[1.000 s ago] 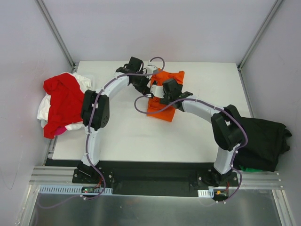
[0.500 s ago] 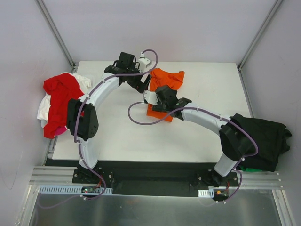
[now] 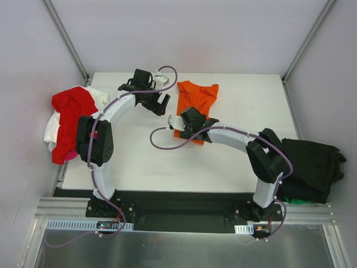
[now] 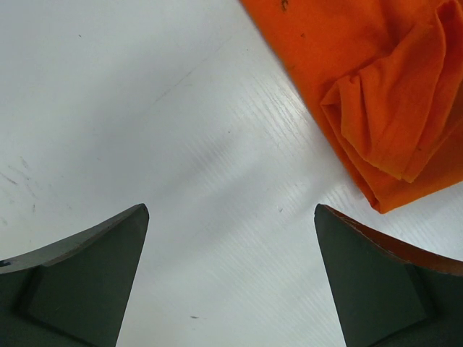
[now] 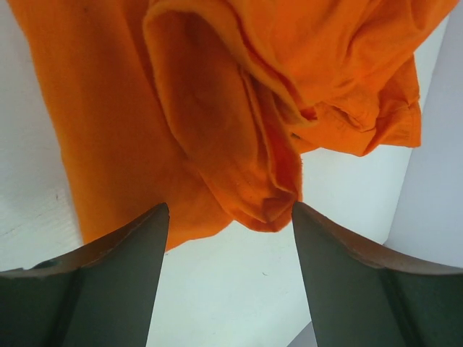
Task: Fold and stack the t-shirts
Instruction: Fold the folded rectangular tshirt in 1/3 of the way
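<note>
The orange t-shirt [image 3: 196,103] lies bunched and partly folded at the table's back centre. It also shows in the left wrist view [image 4: 376,94] and the right wrist view [image 5: 217,108]. My left gripper [image 3: 160,101] is open and empty over bare table just left of the shirt [image 4: 230,213]. My right gripper [image 3: 184,124] is open at the near part of the shirt's right edge, with a folded edge of cloth just ahead of its jaws [image 5: 230,210]. A red t-shirt [image 3: 72,114] lies on a white one [image 3: 98,96] at the left edge. A black t-shirt [image 3: 312,164] lies at the right edge.
The white table [image 3: 150,162] is bounded by grey walls and metal corner posts [image 3: 67,39]. Something green [image 3: 295,200] shows under the black shirt. Purple cables loop beside both arms.
My left gripper has drawn back to the left, off the orange shirt. My right gripper has moved left and nearer, to the near part of the shirt's right edge. The shirt's far part now lies uncovered.
</note>
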You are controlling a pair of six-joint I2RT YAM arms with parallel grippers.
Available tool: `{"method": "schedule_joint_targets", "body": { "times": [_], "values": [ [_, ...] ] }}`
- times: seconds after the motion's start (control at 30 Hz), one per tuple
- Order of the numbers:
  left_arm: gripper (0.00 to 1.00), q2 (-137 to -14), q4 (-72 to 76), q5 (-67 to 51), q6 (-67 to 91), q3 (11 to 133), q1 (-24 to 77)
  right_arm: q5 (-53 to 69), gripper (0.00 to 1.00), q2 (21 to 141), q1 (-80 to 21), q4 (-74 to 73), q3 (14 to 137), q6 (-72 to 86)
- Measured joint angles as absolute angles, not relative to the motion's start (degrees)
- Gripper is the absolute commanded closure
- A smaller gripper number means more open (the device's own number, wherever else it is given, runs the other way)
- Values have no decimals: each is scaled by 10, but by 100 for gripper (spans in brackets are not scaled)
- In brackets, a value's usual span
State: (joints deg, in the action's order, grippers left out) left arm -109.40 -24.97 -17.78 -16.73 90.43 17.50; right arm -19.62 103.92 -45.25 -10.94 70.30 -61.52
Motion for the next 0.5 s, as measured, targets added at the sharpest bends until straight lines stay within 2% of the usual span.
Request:
{"method": "schedule_joint_targets", "body": {
  "times": [0.5],
  "values": [
    [1, -1094, -242, -179, -167, 897, 168, -185, 33, 1075, -447, -107, 714, -618]
  ]
}}
